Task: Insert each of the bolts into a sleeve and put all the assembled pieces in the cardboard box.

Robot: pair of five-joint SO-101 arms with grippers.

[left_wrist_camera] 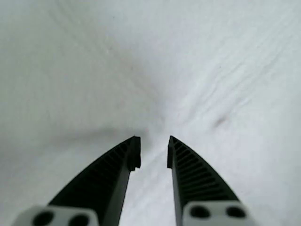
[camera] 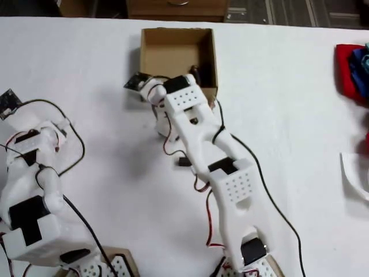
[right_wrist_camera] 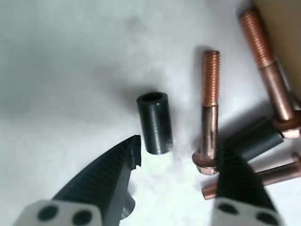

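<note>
My right gripper (right_wrist_camera: 181, 157) is open just above the white table. A short black sleeve (right_wrist_camera: 154, 123) lies between its fingers, and a copper bolt (right_wrist_camera: 210, 108) lies beside the sleeve. A second bolt (right_wrist_camera: 268, 61) and a second black sleeve (right_wrist_camera: 251, 141) lie farther out, with a third bolt (right_wrist_camera: 277, 172) at the edge. The second bolt rests against the cardboard box (right_wrist_camera: 287, 28). From above, the right arm (camera: 196, 127) stretches to the near left corner of the cardboard box (camera: 207, 55). The left arm (camera: 34, 144) is folded at the table's left. My left gripper (left_wrist_camera: 153, 150) is open over bare cloth.
Red and blue cloth (camera: 351, 69) and a white object (camera: 354, 173) sit at the table's right edge. Black and red cables (camera: 75, 144) trail around both arms. A small black sleeve (camera: 183, 161) lies beside the right arm.
</note>
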